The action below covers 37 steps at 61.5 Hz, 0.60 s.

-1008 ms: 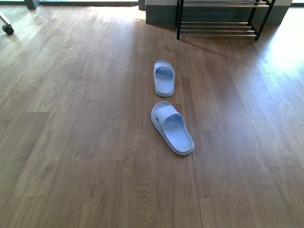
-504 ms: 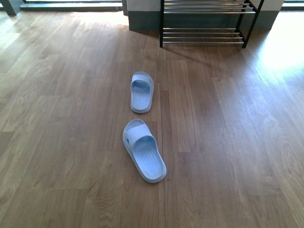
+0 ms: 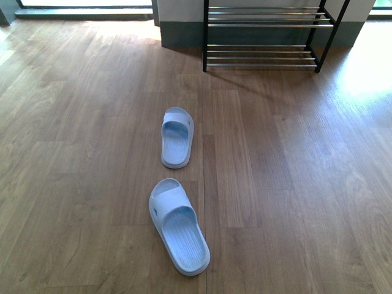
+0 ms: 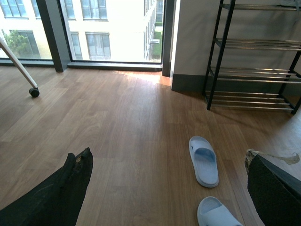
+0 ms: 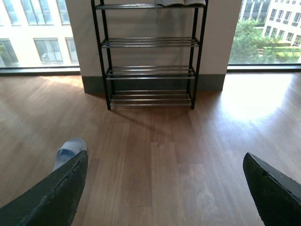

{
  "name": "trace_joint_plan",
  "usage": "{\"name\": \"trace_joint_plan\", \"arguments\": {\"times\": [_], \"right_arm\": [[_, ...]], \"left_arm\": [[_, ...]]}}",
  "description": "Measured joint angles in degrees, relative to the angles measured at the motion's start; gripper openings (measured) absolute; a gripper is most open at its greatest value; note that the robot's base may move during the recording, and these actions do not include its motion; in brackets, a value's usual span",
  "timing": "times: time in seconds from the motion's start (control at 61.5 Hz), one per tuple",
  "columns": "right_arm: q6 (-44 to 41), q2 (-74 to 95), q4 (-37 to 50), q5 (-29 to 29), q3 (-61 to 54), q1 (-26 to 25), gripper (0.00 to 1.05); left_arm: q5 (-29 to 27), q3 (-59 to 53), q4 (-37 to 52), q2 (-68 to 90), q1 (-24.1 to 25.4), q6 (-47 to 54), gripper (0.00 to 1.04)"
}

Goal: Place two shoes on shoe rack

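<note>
Two pale blue slide sandals lie on the wooden floor, one behind the other. The near sandal is at the bottom centre of the front view, the far sandal a little beyond it. The shoe rack, black frame with chrome bars, stands against the wall at the back. Both sandals also show in the left wrist view, the far sandal whole and the near sandal cut by the frame edge. My left gripper hangs open above the floor. My right gripper is open too, facing the shoe rack; one sandal peeks past its finger.
A grey-based wall section stands behind the rack. Floor-length windows run along the back. A castor wheel on a white leg is off to the left. A pale object rests on the rack's top shelf.
The view has moved forward: sandals and rack have slid down the front view and grown larger. The sandals themselves lie as before.
</note>
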Motion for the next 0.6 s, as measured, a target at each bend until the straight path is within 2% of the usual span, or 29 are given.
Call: {"name": "trace_joint_plan", "arguments": {"times": [0.601], "right_arm": [[0.0,0.0,0.0,0.0,0.0,0.0,0.96]], "left_arm": [[0.0,0.0,0.0,0.0,0.0,0.0,0.95]]}}
